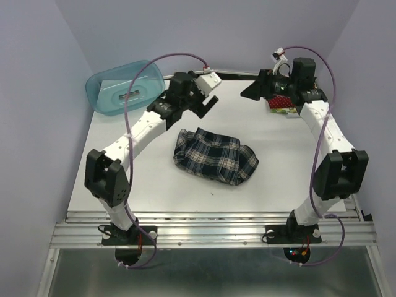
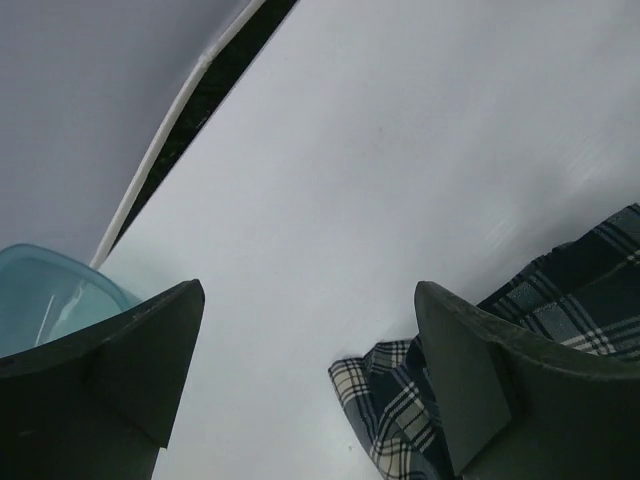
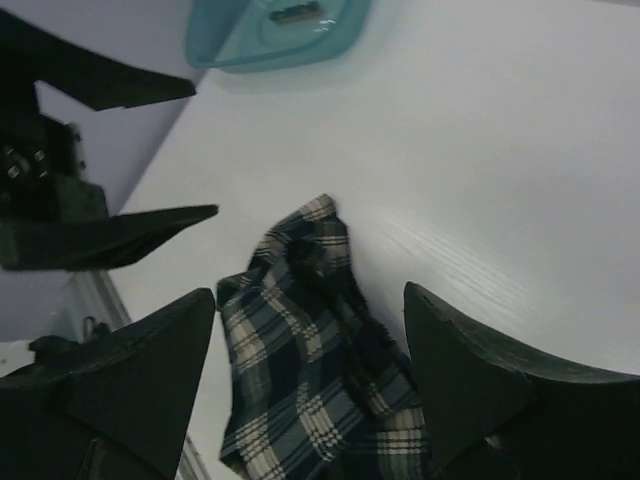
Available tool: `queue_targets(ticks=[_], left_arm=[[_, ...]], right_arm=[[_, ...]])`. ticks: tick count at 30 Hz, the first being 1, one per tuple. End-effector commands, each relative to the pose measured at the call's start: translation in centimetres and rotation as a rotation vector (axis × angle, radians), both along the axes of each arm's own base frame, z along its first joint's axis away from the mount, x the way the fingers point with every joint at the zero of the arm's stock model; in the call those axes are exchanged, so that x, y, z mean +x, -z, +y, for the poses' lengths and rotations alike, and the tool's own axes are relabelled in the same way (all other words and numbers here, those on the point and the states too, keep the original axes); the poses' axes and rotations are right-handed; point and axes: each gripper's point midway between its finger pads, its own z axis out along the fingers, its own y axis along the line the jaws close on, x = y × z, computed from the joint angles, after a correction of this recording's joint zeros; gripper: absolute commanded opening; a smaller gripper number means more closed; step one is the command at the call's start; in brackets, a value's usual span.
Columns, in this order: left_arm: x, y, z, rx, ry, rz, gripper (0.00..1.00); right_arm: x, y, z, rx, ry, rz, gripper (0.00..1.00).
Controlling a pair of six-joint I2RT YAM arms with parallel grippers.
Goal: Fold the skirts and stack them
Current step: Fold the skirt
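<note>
The plaid skirt (image 1: pixel 215 156) lies crumpled in a loose heap in the middle of the white table (image 1: pixel 154 185). My left gripper (image 1: pixel 207 105) hovers open above the back middle of the table, nothing between the fingers; the left wrist view shows that gripper (image 2: pixel 308 290) over bare table with the plaid skirt (image 2: pixel 400 410) by its right finger. My right gripper (image 1: pixel 250 91) is raised at the back right, open and empty. In its wrist view that gripper (image 3: pixel 309 293) looks down on the plaid skirt (image 3: pixel 300 380). A red dotted skirt (image 1: pixel 279 101) and a yellowish one (image 1: pixel 286 111) lie mostly hidden under the right arm.
A translucent teal tub (image 1: pixel 125 86) sits at the back left corner, also seen as the tub (image 2: pixel 50 295) and the tub (image 3: pixel 275 30) in the wrist views. Lilac walls close in the table on three sides. A metal rail (image 1: pixel 210 232) runs along the near edge.
</note>
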Motion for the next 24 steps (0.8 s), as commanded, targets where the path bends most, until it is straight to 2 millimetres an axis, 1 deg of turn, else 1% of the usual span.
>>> queue_targets(ticks=[1, 2, 3, 4, 5, 6, 7, 8, 9, 10, 11, 12, 13, 14, 15, 16, 17, 18, 19, 20, 21, 22, 23, 24], left_arm=[[-4.2, -3.7, 1.4, -0.251, 0.095, 0.231, 0.97], [-5.3, -4.3, 1.5, -0.303, 0.142, 0.262, 0.93], [-7.2, -4.9, 0.3, -0.384, 0.276, 0.317, 0.90], [-8.0, -4.6, 0.3, -0.430, 0.316, 0.359, 0.86], [-10.1, -1.6, 0.2, -0.514, 0.353, 0.519, 0.78], [-10.0, -1.7, 0.5, -0.545, 0.319, 0.559, 0.76], [-11.0, -2.0, -0.2, -0.606, 0.392, 0.603, 0.74], [-12.4, 0.4, -0.2, -0.668, 0.346, 0.764, 0.74], [-13.1, 1.1, -0.4, -0.714, 0.352, 0.824, 0.73], [-14.0, 2.2, -0.6, -0.771, 0.405, 0.837, 0.73], [-15.0, 2.0, -0.8, -0.868, 0.358, 0.971, 0.71], [-15.5, 2.0, -0.9, -0.909, 0.370, 0.975, 0.69], [-15.7, 2.1, -1.0, -0.943, 0.400, 0.934, 0.68], [-15.7, 2.3, -1.2, -0.957, 0.392, 0.948, 0.67], [-15.3, 3.3, -1.4, -0.964, 0.365, 0.972, 0.65], [-14.8, 3.9, -1.5, -0.975, 0.334, 0.976, 0.65], [-14.3, 5.5, -1.5, -0.993, 0.282, 1.025, 0.64], [-14.0, 5.7, -1.3, -1.003, 0.268, 1.007, 0.64], [-13.0, 7.7, -0.8, -1.035, 0.189, 1.041, 0.64], [-12.5, 9.9, -0.6, -1.045, 0.132, 1.090, 0.64], [-12.1, 11.0, -0.3, -1.058, 0.100, 1.111, 0.63], [-11.3, 11.8, 0.2, -1.083, 0.059, 1.123, 0.63], [-10.9, 12.8, 0.4, -1.089, 0.029, 1.139, 0.61], [-10.5, 14.5, 0.7, -1.092, -0.019, 1.167, 0.60]], right_arm=[[-5.1, -1.2, 3.0, 0.264, -0.164, 0.122, 0.81], [-6.9, -3.8, 3.8, 0.364, -0.230, 0.112, 0.80], [-8.0, -3.6, 4.4, 0.406, -0.258, 0.140, 0.80], [-9.1, -3.2, 4.9, 0.441, -0.280, 0.173, 0.80], [-11.3, -2.1, 6.2, 0.492, -0.334, 0.233, 0.79], [-12.5, -1.7, 7.0, 0.513, -0.361, 0.260, 0.79], [-13.5, -1.2, 7.6, 0.531, -0.382, 0.289, 0.79], [-14.5, -0.8, 8.3, 0.543, -0.407, 0.304, 0.79], [-16.1, 0.3, 9.7, 0.563, -0.429, 0.370, 0.79], [-17.0, 0.7, 10.3, 0.573, -0.431, 0.405, 0.81], [-17.8, 1.2, 10.9, 0.574, -0.439, 0.411, 0.83], [-18.9, 2.3, 11.8, 0.548, -0.467, 0.395, 0.83], [-19.1, 3.1, 12.0, 0.526, -0.470, 0.410, 0.84], [-19.0, 4.3, 12.0, 0.507, -0.450, 0.454, 0.84], [-18.9, 6.1, 11.9, 0.480, -0.415, 0.510, 0.84], [-18.8, 7.2, 11.9, 0.467, -0.397, 0.535, 0.84], [-18.8, 9.3, 11.8, 0.438, -0.387, 0.553, 0.84], [-18.8, 10.4, 11.8, 0.434, -0.378, 0.585, 0.84], [-18.7, 12.5, 11.4, 0.411, -0.343, 0.641, 0.84], [-18.3, 14.9, 11.1, 0.389, -0.332, 0.678, 0.84], [-18.0, 16.3, 10.7, 0.377, -0.321, 0.702, 0.84], [-16.9, 17.0, 10.4, 0.367, -0.308, 0.704, 0.84], [-15.6, 18.1, 9.3, 0.366, -0.279, 0.712, 0.83], [-15.2, 21.1, 8.5, 0.337, -0.256, 0.771, 0.83]])
